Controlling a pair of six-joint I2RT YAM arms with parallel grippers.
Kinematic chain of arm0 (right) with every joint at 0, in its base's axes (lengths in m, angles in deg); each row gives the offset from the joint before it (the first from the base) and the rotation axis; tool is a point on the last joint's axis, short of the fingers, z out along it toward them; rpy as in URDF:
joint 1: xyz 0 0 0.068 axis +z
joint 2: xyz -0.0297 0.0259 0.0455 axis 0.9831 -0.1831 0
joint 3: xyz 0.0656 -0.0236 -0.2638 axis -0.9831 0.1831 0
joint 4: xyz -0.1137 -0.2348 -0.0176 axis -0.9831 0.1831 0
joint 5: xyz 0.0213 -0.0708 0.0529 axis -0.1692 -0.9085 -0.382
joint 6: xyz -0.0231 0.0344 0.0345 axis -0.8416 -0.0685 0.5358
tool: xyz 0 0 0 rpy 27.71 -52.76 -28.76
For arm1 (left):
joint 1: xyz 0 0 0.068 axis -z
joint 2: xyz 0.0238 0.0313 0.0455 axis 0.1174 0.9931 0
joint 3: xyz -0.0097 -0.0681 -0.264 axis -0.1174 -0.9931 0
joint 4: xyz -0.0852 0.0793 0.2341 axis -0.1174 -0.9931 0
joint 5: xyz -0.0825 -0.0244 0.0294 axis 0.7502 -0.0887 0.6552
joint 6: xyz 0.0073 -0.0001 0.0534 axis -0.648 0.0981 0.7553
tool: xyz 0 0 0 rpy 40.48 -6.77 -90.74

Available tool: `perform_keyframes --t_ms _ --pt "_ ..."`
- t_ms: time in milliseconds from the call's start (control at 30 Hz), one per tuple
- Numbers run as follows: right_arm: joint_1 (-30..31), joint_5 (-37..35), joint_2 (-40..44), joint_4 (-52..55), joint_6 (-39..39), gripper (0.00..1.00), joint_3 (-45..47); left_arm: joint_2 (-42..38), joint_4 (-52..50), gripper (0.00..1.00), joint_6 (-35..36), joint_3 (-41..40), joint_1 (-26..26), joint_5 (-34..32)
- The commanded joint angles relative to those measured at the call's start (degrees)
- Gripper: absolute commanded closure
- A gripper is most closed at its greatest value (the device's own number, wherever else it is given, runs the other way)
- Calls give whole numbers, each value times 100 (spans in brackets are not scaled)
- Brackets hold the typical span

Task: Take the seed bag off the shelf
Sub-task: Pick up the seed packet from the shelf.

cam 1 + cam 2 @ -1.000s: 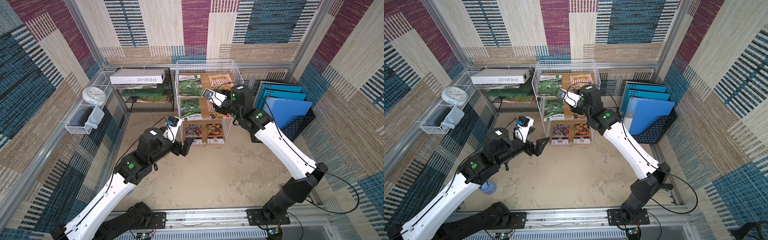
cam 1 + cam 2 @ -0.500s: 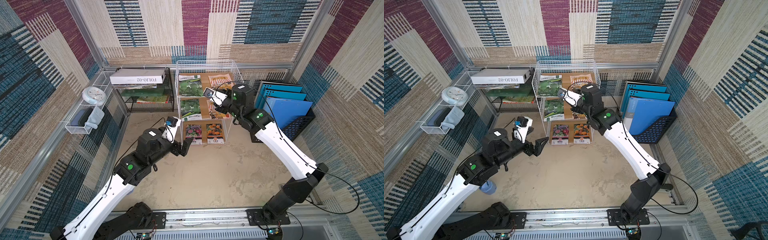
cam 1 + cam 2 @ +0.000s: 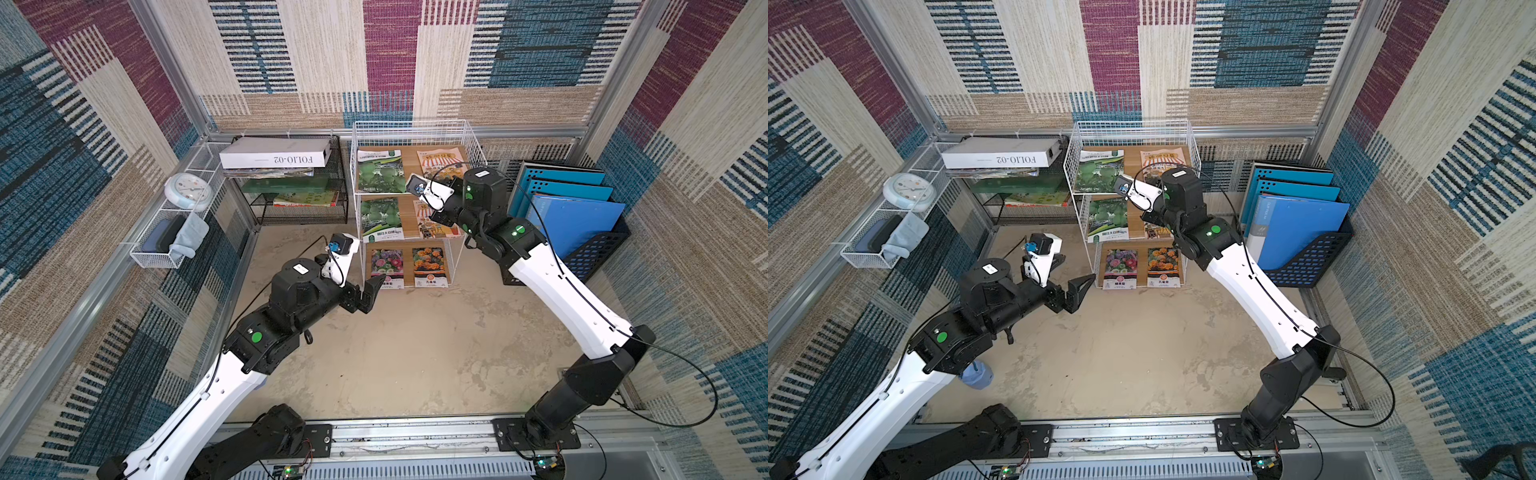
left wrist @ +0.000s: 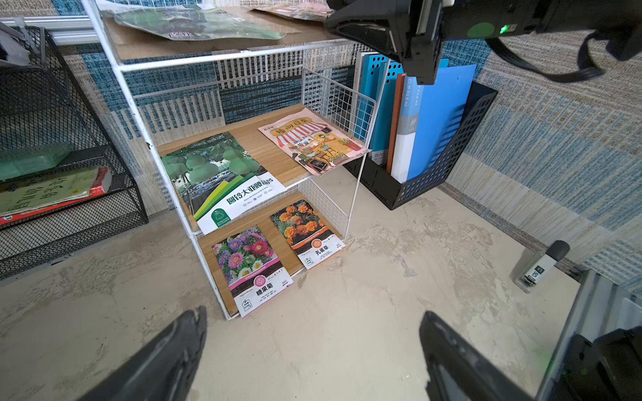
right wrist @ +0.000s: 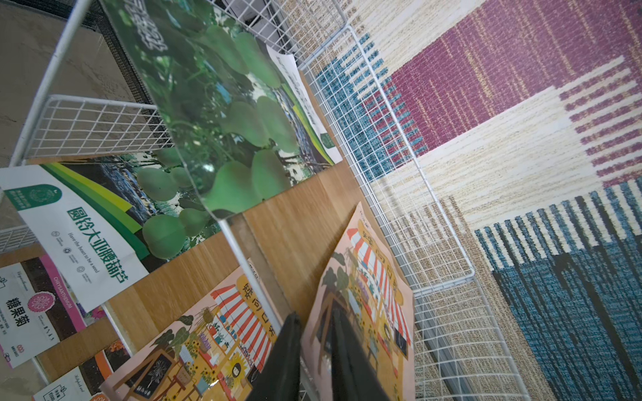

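Pink seed bag on top tier of shelf, upper centre of frame, near edge inside right pincer, jaws narrow, grip cannot tell; best close fully, lift over front wire, then draw out; left pincer spread, idle.

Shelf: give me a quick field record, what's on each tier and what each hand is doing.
shelf: white wire rack, three wooden tiers
top tier: top gourd bag, top awning bag
middle tier: middle gourd bag, middle awning bag
bottom tier: mixed-flower bag, marigold bag
right hand: at top tier, a finger each side of the top awning bag's front edge, narrow gap; grip unclear
left hand: open, empty, over floor before bottom tier
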Motion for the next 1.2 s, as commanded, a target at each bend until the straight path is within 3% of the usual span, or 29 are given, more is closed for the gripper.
perform_keyframes --t_ms 0,133,400,600,800,1167 --pt "1 2 -6 -186 3 83 14 -23 -78 1 -49 18 -4 8" --pt "8 13 70 -177 29 100 66 -15 -78 1 -127 112 9 115" --pt "8 295 583 -134 231 100 463 268 25 1 -658 874 9 733" --pt "10 826 1370 -449 573 100 1213 805 57 1 -1670 1588 9 1036" --pt "21 1132 1640 -473 779 100 1485 1531 91 1 -2672 2215 15 1652" --pt "109 1370 2082 -761 969 100 2172 2627 781 1 -4089 3049 17 1713"
